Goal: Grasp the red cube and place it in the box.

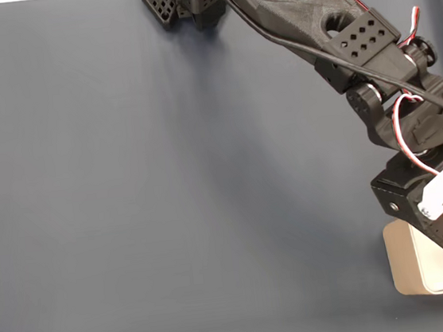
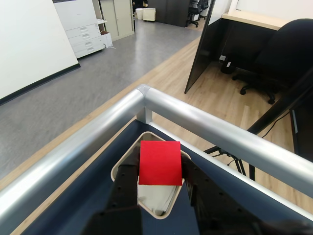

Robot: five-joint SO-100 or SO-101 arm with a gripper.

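Now I have the gripper (image 2: 159, 183) clamped on the red cube (image 2: 159, 163), hanging over the box (image 1: 404, 261) at five o'clock in the fixed view. Placing step, I judge; next I open the jaws.

Bright, even; sharp (soft shadows)
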